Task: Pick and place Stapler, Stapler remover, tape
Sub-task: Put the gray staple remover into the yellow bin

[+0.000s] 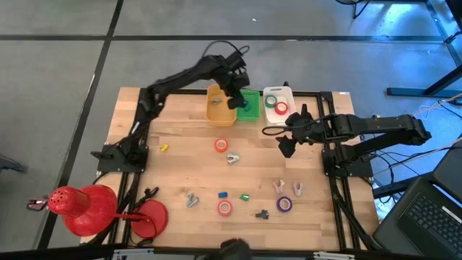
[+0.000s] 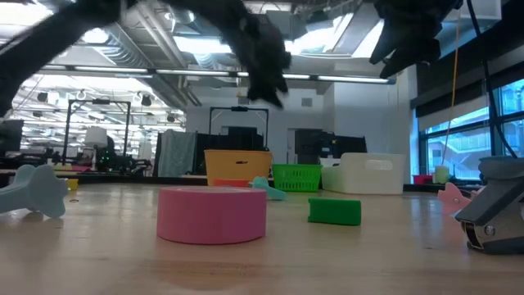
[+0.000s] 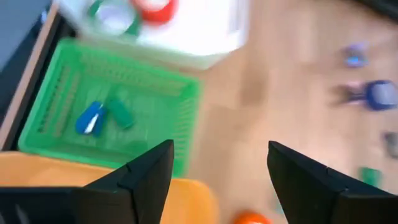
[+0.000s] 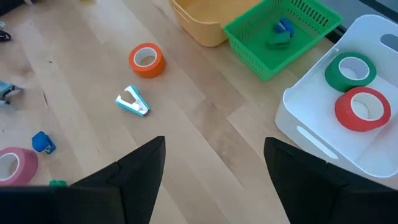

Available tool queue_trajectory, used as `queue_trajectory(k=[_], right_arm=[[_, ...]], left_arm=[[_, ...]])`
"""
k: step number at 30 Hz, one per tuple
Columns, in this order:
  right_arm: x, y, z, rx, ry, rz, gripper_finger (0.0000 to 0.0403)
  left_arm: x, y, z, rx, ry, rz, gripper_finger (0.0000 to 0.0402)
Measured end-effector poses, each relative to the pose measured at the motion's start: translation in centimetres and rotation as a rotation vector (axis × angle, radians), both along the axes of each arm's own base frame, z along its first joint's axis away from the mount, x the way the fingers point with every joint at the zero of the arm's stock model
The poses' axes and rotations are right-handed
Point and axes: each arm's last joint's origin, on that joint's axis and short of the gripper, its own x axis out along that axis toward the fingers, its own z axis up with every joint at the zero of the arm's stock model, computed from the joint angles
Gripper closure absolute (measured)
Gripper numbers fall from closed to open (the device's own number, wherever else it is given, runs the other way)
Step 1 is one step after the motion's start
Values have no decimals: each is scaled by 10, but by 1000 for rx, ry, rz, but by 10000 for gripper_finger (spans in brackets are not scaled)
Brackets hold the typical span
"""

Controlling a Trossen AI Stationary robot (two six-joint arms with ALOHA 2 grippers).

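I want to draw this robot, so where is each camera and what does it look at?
High view: above, looking straight down; both arms show.
Low view: at tabletop height, looking across a pink tape roll; arms overhead.
Left wrist view: on the left arm, over the green basket; open left gripper shows.
Right wrist view: on the right arm, over the white bin; open right gripper shows.
Both wrist views share the green basket.

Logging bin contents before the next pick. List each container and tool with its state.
Yellow plastic bin: holds one small item.
Green mesh basket: holds a blue and a green stapler.
White plastic bin: holds green and red tape rolls.
Left tool: open, empty.
Right tool: open, empty.
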Motion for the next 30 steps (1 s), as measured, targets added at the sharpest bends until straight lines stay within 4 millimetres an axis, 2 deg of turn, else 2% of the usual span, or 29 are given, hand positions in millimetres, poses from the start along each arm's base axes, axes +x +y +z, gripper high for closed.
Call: queue_trajectory(k=[2,5,9,11,15,18,21,25,30], right_arm=[[0,0,0,5,-5,5,128],[2,1,1,30,-23,36,128],[6,4,4,67,-50,127,128],[8,5,5,80,-64,176,128],[14,8,0,102,-36,257,128],[27,11,-13,119,32,338,128],[43,13,-30,103,111,425,128],[67,15,-49,41,133,507,128],[98,17,-72,-30,97,584,128]], left_arm=[[-12,-20,26,19,-35,-26,158],[-32,-51,53,43,-96,-54,160],[-69,-90,72,50,-215,-36,161],[-89,-108,68,32,-264,0,161],[-138,-139,44,-14,-356,147,161],[-172,-157,24,-40,-442,272,161],[-198,-173,9,-57,-527,354,161],[-226,-187,-1,-26,-592,434,161],[-245,-196,-5,3,-639,453,161]])
